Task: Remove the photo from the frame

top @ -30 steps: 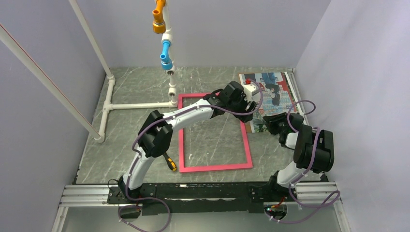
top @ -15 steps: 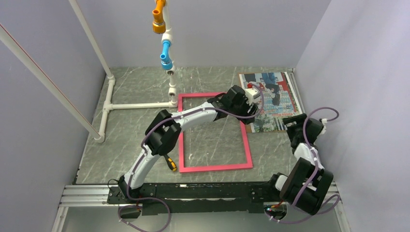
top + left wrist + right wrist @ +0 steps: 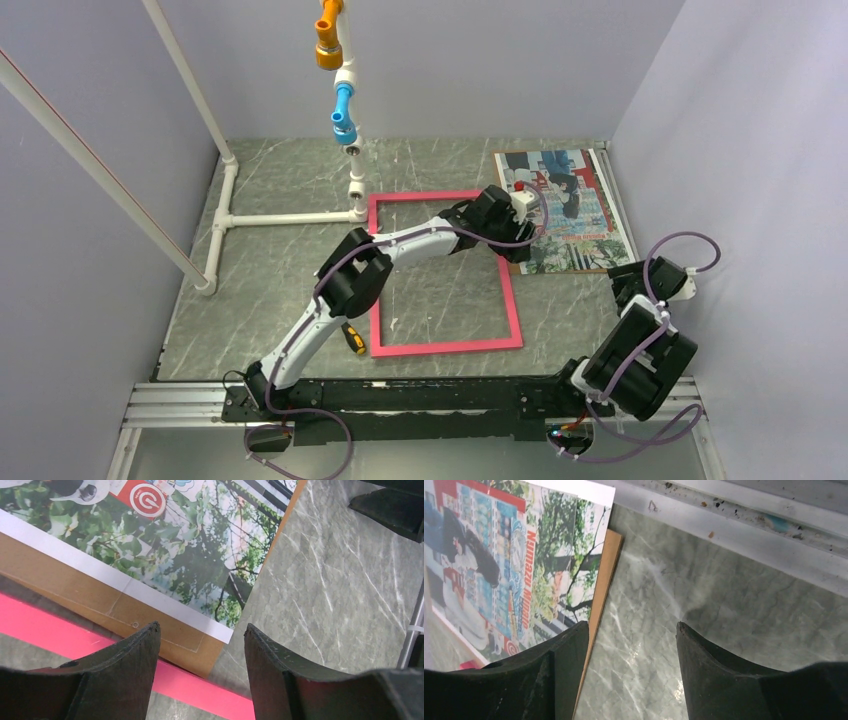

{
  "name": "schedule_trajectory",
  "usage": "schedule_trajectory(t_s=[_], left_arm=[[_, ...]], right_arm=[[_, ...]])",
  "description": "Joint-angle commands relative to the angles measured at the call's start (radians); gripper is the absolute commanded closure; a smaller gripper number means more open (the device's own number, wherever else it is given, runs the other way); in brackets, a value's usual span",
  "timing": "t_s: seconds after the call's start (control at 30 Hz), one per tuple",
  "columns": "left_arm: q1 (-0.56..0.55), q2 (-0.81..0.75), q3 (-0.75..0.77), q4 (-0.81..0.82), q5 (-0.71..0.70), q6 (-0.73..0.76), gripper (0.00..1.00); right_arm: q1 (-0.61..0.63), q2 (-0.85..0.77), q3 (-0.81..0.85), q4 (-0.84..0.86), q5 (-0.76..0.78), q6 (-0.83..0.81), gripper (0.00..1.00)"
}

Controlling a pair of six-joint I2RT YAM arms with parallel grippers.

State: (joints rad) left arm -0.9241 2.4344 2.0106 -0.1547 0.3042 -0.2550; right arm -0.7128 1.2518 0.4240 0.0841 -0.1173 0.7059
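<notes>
From above, the left arm is being stretched from its base at the near left edge of the table (image 3: 280, 290) far and to the right. Its elbow is being held over the left rail of the frame (image 3: 445, 345) and its wrist over the far right corner. The left tool (image 3: 517, 250) is being pointed down at the frame's right rail, just beside the near left corner of the photo (image 3: 565, 205). The right arm is being kept folded tightly at the near right. The right tool (image 3: 622, 275) is being held low near the photo's near right corner.

The frame is lying flat at the middle of the table, with bare table showing through it. The photo is lying outside the frame, at the far right. A screwdriver (image 3: 352, 337) is lying just beside the frame's near left corner, and a white pipe structure (image 3: 290, 216) is standing at the far left.

In the left wrist view, the left tool is being held released, with its fingers apart and nothing gripped. The photo is being shown resting on a brown backing board (image 3: 75, 587), whose corner is lying against the pink rail.

In the right wrist view, the right tool is likewise being held released. Only bare table is showing between its fingers, and the photo's corner and the board's edge are lying beside one finger.
</notes>
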Motion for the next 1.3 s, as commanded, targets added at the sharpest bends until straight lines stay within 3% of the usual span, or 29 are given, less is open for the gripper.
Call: schedule_trajectory(t_s=[0.0, 0.37, 0.6, 0.93, 1.13, 1.27], left_arm=[[0.012, 0.022, 0.07, 0.009, 0.071, -0.046, 0.35], [0.087, 0.08, 0.047, 0.086, 0.185, -0.267, 0.38], [0.088, 0.045, 0.001, 0.141, 0.201, -0.258, 0.39], [0.087, 0.058, -0.082, 0.411, 0.218, -0.335, 0.39], [0.098, 0.093, -0.065, 0.397, 0.193, -0.428, 0.41], [0.104, 0.126, -0.018, 0.278, 0.146, -0.471, 0.44]], right_arm=[[-0.009, 0.038, 0.069, 0.063, 0.076, -0.019, 0.34], [-0.011, 0.205, 0.147, 0.142, 0.099, -0.029, 0.24], [-0.011, 0.261, 0.158, 0.234, 0.053, -0.009, 0.24], [-0.011, 0.316, 0.168, 0.315, 0.011, 0.053, 0.33], [-0.011, 0.352, 0.165, 0.362, -0.009, 0.093, 0.36], [-0.012, 0.366, 0.129, 0.449, -0.036, 0.125, 0.36]])
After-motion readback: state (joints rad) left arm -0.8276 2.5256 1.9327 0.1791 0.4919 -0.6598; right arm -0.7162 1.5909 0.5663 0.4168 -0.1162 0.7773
